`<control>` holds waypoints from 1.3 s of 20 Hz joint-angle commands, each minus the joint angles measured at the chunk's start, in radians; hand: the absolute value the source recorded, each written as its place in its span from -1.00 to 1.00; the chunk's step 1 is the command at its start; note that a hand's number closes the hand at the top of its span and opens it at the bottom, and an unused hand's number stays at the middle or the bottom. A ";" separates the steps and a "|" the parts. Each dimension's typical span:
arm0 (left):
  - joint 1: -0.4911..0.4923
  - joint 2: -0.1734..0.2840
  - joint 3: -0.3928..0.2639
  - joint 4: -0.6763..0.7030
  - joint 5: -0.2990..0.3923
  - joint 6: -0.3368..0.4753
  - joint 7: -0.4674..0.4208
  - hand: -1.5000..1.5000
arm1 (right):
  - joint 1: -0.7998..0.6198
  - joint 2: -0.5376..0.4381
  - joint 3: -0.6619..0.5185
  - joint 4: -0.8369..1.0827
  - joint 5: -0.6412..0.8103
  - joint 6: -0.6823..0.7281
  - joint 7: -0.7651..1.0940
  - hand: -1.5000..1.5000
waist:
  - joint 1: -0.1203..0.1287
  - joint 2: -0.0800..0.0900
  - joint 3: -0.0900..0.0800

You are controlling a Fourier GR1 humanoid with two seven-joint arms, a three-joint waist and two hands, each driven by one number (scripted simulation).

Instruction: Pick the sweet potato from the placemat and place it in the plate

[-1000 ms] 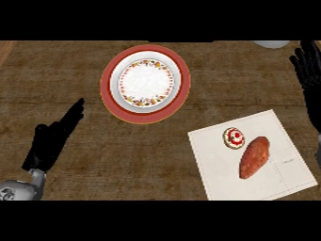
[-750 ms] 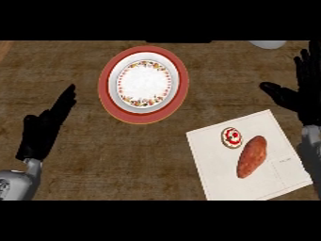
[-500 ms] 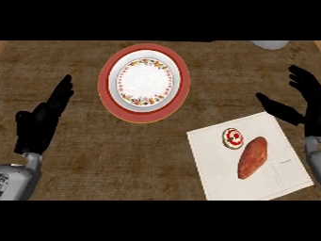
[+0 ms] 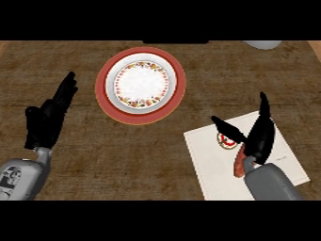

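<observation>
Looking down, these things are seen on the counter:

Counter: a brown top (image 4: 65,155) with a rough, woven-looking grain is seen across the view; paler strips run along its edges at 10 and 2 o'clock.

Plate: a round plate (image 4: 140,85) lies at about 11 o'clock from the view's middle. A wide red rim, a band of small flowers and a plain white middle are shown. Nothing is seen lying on it.

Placemat: a flat, pale, four-cornered placemat (image 4: 212,162) is laid at 4 o'clock, turned a little askew, well apart from the plate.

Sweet potato: the sweet potato (image 4: 241,165) is seen on the placemat as a long, reddish-brown shape; most of it is hidden by the right hand and forearm.

Small round thing: a small round thing (image 4: 227,141) in red and white lies on the placemat, just beside the sweet potato at its 11 o'clock; what it is cannot be told.

Right hand: the black right hand (image 4: 259,136) is held over the sweet potato, fingers straight and pointing to 12 o'clock, thumb spread out towards 10 o'clock. Whether the sweet potato is touched cannot be told.

Left hand: the black left hand (image 4: 50,115) is shown at 9 o'clock, fingers straight and close together, holding nothing.

Grey thing: part of a pale grey thing (image 4: 263,44) is cut off at 1 o'clock.
</observation>
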 commanded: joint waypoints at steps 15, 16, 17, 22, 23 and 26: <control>0.034 0.009 0.037 0.029 -0.001 -0.017 -0.042 0.00 | -0.029 -0.130 0.008 -0.435 0.337 0.724 0.873 -1.00 | -0.031 -0.014 0.000; 0.024 -0.006 0.028 0.037 -0.013 -0.002 -0.035 0.00 | 0.002 -0.103 0.048 -0.468 0.369 0.735 0.918 -1.00 | -0.036 -0.013 0.001; -0.010 -0.013 0.041 0.067 -0.012 0.002 -0.045 0.00 | -0.014 -0.128 0.017 -0.464 0.320 0.789 0.919 -1.00 | -0.039 -0.007 0.001; -0.029 -0.028 0.030 0.055 -0.020 0.004 -0.016 0.00 | 0.024 -0.137 -0.030 -0.563 0.272 0.864 0.995 -1.00 | -0.024 -0.004 0.005; 0.011 -0.036 0.017 0.013 -0.016 -0.002 -0.028 0.00 | 0.020 -0.124 -0.048 -0.553 0.267 0.873 0.996 -1.00 | -0.009 -0.005 0.005; 0.013 -0.036 0.010 -0.003 -0.037 0.008 -0.021 0.00 | 0.071 -0.141 -0.065 -0.612 0.235 0.910 0.990 -1.00 | -0.008 -0.003 0.006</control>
